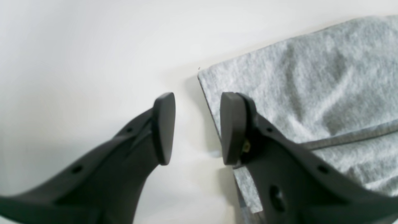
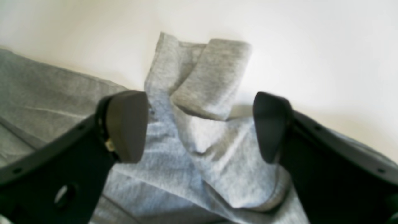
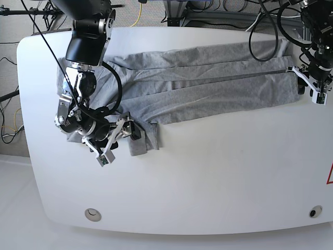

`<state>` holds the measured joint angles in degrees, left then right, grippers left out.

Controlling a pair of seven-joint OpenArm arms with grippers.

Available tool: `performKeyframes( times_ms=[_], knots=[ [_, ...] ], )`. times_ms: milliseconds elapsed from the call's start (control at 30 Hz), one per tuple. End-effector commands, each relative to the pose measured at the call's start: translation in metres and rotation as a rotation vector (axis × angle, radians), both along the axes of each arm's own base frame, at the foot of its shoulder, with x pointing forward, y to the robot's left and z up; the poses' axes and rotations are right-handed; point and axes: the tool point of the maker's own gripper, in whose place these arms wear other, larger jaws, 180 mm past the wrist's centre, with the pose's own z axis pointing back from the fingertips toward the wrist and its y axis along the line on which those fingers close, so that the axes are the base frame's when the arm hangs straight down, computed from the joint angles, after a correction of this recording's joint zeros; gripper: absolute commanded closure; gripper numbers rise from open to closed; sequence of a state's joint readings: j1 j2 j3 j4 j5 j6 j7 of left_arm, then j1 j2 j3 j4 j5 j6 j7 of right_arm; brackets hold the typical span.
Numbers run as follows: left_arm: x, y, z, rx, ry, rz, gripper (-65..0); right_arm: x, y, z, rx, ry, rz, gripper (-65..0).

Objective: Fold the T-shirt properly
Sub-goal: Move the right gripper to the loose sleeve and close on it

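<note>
White table (image 3: 208, 177) carries the grey T-shirt (image 3: 208, 78), folded into a long band across the far half, running left to right. One sleeve (image 2: 211, 81) sticks out rumpled toward the near side at the band's left end. Right gripper (image 2: 199, 127) hovers over that sleeve, jaws spread wide, nothing between them. Left gripper (image 1: 197, 129) sits at the shirt's right-end edge, jaws parted, one finger (image 1: 233, 127) over the fabric, the other over bare table, no cloth pinched.

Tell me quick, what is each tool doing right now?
Left tool: open, holding nothing, at the T-shirt's edge.
Right tool: wide open over a bunched sleeve, holding nothing.
</note>
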<state>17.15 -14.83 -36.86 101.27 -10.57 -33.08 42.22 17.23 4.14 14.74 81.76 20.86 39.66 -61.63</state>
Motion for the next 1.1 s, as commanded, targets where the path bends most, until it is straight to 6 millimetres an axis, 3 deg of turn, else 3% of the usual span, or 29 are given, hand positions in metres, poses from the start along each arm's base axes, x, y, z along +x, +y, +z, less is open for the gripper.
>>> performKeyframes(
  times_ms=[0, 467, 633, 900, 1067],
  knots=[
    [0.007, 0.003, 0.015, 0.021, -0.046, -0.012, -22.1, 0.012, 0.002, 0.011, 0.025, -0.034, 0.001, -50.4],
    [0.007, 0.003, 0.015, 0.019, -0.046, -0.012, -22.1, 0.002, 0.042, -0.004, 0.041, -0.039, 0.106, -50.4],
    [0.006, 0.003, 0.014, 0.019, -0.045, -0.012, -22.1, -0.001, 0.043, -0.011, 0.052, -0.023, 0.105, -49.3],
    [0.006, 0.003, 0.014, 0.018, -0.045, -0.011, -22.1, -0.003, 0.034, -0.026, 0.059, 0.008, 0.087, -35.6],
    [0.005, 0.003, 0.014, 0.018, -0.043, -0.012, -22.1, 0.0, 0.024, -0.026, 0.042, 0.009, 0.079, -36.9]
  ],
)
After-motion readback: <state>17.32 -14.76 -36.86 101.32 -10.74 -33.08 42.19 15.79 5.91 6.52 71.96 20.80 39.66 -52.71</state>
